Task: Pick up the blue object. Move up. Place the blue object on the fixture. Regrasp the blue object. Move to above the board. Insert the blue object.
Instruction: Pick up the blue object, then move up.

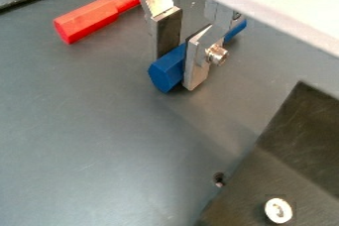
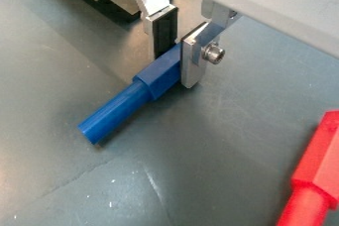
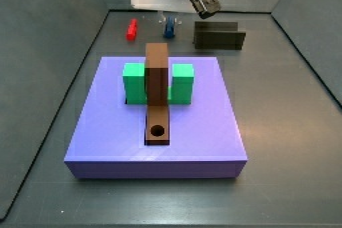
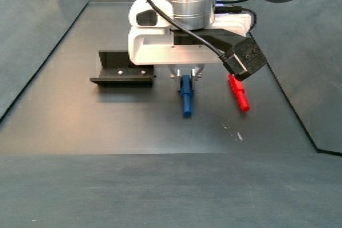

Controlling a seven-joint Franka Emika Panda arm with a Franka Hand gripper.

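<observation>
In a side view, going left to right, the dark L-shaped fixture [image 4: 120, 72] stands on the grey floor with nothing on it; next to it the robot's two-finger gripper [image 4: 187, 73] hangs low over the slim blue cylindrical peg [image 4: 186, 94], and just to the right of that lies the similar red peg [image 4: 239, 93], apart from the blue one and not touched.

The step in hand looks like the pick-up. In both wrist views the flat silver fingers [image 1: 199, 59] straddle one end of the blue object [image 2: 130, 107], which lies flat on the floor; the jaws stand on either side of it and seem to press its sides, so I judge the tool clamped on the blue object, or very nearly so. It grips near the end and not the middle, so the free length may sag or swing when lifted. A straight, slow rise should keep it level and clear of the red peg [image 2: 312, 176].

In the other side view the large flat lavender-purple square board [image 3: 160, 122] bears a long brown bar [image 3: 158, 92] with a round hole [image 3: 158, 131] near its front end, and a green block [image 3: 138, 82] on each side of the bar's raised part. The hole is empty. The recess on the fixture [image 3: 219, 36] also holds nothing.
</observation>
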